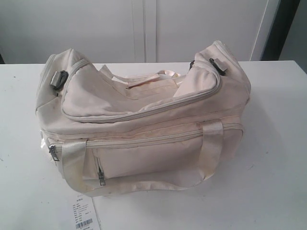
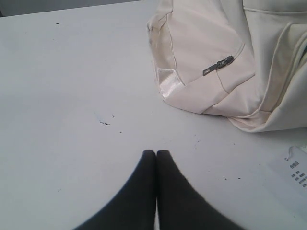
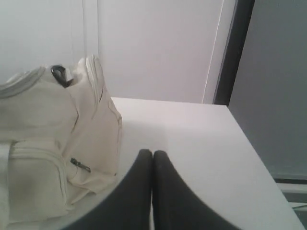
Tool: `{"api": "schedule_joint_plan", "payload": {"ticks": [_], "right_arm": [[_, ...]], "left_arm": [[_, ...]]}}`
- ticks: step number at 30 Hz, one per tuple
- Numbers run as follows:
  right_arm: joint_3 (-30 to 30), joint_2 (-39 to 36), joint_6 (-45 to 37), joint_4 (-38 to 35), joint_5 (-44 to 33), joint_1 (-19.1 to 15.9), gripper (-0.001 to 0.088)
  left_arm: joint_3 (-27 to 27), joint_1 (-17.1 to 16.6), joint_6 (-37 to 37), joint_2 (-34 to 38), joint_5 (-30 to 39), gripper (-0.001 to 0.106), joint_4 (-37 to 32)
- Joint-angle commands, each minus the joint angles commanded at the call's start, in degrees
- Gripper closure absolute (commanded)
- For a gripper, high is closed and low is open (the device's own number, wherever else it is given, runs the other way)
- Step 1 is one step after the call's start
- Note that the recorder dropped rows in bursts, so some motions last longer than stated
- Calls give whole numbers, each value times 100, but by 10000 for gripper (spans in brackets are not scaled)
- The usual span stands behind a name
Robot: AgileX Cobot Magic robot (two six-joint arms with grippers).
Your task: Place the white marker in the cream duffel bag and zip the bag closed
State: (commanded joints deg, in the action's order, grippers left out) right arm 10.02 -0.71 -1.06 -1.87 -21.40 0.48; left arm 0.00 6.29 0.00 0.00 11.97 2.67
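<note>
The cream duffel bag (image 1: 144, 120) sits in the middle of the white table, its curved top zip flap lying shut along the zip line. No white marker shows in any view. In the left wrist view my left gripper (image 2: 156, 152) is shut with nothing in it, well above the table, short of the bag's end (image 2: 201, 62). My right gripper (image 3: 153, 152) is also shut and empty, beside the bag's other end (image 3: 53, 143). Neither gripper appears in the exterior view.
A white barcoded paper tag (image 1: 84, 215) lies on the table (image 1: 268, 191) at the bag's front left; the left wrist view shows it as the paper tag (image 2: 295, 172). A white wall and a dark door edge (image 3: 235, 52) stand behind the table.
</note>
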Motion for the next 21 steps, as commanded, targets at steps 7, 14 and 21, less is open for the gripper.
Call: {"api": "schedule_joint_plan", "payload": {"ticks": [7,14,21], "right_arm": [[-532,71,0,-71,89,0,868],[-894,71,-10,-46,142,0,868],[-1002,71,-21,54,252,0,868]], "left_arm": [[0,0,0,0,3,1053,0],[0,0,0,0,3,1053,0],[0,0,0,0,3,1053,0]]}}
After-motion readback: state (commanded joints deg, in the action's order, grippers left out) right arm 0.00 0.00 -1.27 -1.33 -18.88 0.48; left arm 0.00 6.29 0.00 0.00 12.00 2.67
